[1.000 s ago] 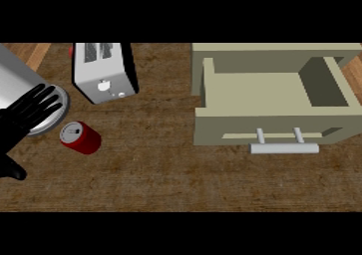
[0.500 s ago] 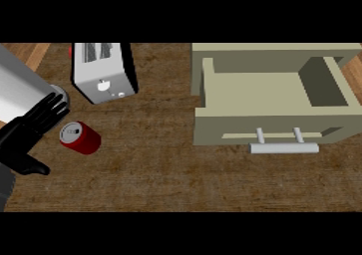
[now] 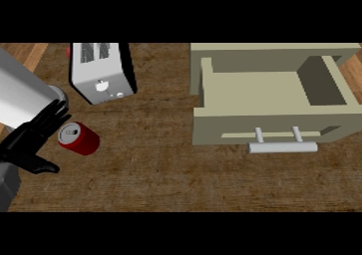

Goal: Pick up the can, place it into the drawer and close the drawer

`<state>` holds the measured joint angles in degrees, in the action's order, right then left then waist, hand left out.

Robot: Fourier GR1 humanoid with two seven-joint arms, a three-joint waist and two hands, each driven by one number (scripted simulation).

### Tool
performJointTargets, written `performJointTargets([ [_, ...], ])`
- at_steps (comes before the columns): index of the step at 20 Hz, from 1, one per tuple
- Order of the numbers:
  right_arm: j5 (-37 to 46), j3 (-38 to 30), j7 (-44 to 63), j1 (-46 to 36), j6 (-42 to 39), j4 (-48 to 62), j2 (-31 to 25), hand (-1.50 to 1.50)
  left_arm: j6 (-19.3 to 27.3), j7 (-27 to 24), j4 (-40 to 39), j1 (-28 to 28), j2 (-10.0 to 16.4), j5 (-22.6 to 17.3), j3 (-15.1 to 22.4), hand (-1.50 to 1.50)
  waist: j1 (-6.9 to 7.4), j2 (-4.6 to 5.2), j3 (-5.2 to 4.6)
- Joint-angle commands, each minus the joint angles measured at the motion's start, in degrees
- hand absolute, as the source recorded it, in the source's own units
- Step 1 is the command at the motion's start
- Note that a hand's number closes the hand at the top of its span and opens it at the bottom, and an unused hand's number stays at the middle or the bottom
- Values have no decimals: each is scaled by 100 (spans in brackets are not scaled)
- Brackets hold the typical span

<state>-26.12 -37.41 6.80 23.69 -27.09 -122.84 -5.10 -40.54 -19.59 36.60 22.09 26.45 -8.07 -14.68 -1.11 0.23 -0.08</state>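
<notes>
Step in hand: grasping the can, not yet picked up. The short red metal can with a silver lid (image 3: 80,139) stands on the brown wooden counter (image 3: 161,164) at the left, apparently upright, in front of the white boxy toaster (image 3: 102,69) and well apart from the drawer.

The black left hand (image 3: 29,142) sits just beside the can on its left. Its fingers are straight and spread, pointing away from the robot, with the thumb sticking out toward the near side, so nothing is grasped. Whether the fingers touch the can's side cannot be told. The grey forearm (image 3: 2,187) comes in at the lower left corner. The right hand is not in view.

The beige open drawer (image 3: 235,122) is at the right, pulled out, with nothing seen inside, and its pale grey bar handle (image 3: 282,147) faces the robot.

To do it well, the hand should probably:
- Move right so the can sits between thumb and fingers, then curl round the can's middle rather than its lid.
- Avoid pushing sideways before closing, since a light can would likely tip or roll.
- Lift straight up and clear the toaster's corner.
- Carry across the counter, high enough to clear the drawer's front wall.

The left side is crowded, so the fingers may snag there.
</notes>
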Motion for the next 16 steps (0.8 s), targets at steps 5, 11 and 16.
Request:
performJointTargets([
  [5, -396, -237, 331, 47, -122, -185, -119, -150, -81, -1206, -1628, 541, 236, 719, 132, -150, -45, 16, -8],
  [11, -327, -273, 130, 169, -268, -244, 122, -150, -155, -1592, -2073, 490, 105, 841, 203, -150, -72, 24, -12],
  [16, -171, -139, 348, -268, -64, -34, -10, -150, -79, -1707, -2339, 638, 7, 940, 246, -150, -58, 47, -16],
])
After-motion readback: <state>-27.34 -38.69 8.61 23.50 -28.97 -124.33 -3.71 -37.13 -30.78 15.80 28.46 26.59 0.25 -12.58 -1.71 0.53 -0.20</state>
